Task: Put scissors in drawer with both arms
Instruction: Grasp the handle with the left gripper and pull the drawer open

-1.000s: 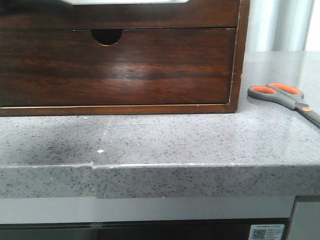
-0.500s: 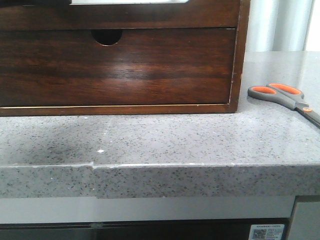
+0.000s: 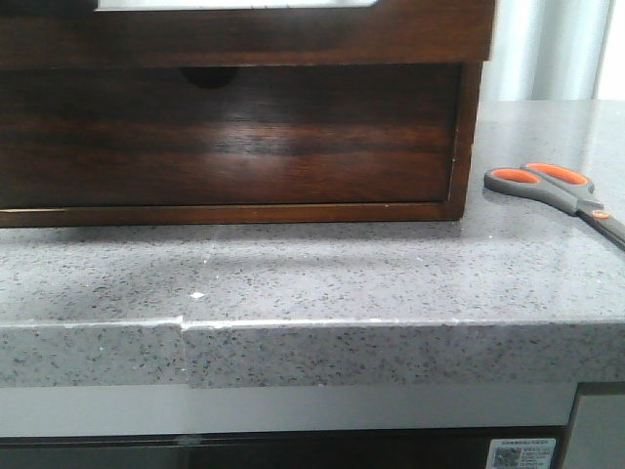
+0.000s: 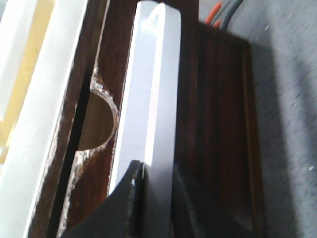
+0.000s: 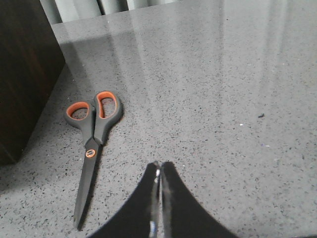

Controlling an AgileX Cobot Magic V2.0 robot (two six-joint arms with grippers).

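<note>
The scissors (image 3: 552, 186), grey handles lined orange, lie flat on the counter to the right of the cabinet. They also show in the right wrist view (image 5: 91, 144), blades closed. The drawer (image 3: 244, 39), dark glossy wood with a white cutout at its top edge, juts out over the drawer below. In the left wrist view my left gripper (image 4: 157, 166) has its fingers on either side of the drawer's white cutout edge (image 4: 151, 89). My right gripper (image 5: 159, 166) is shut and empty above the bare counter, beside the scissors' blades. Only part of my left gripper shows in the front view, at the top left.
The lower drawer (image 3: 234, 147) with a semicircular notch sits shaded under the pulled-out one. The cabinet's side wall (image 3: 467, 137) stands just left of the scissors. The grey speckled counter (image 3: 322, 274) runs forward to its front edge.
The drawer with the white cutout has slid out toward me and now overhangs and shades the notched drawer. The scissors have not moved.
</note>
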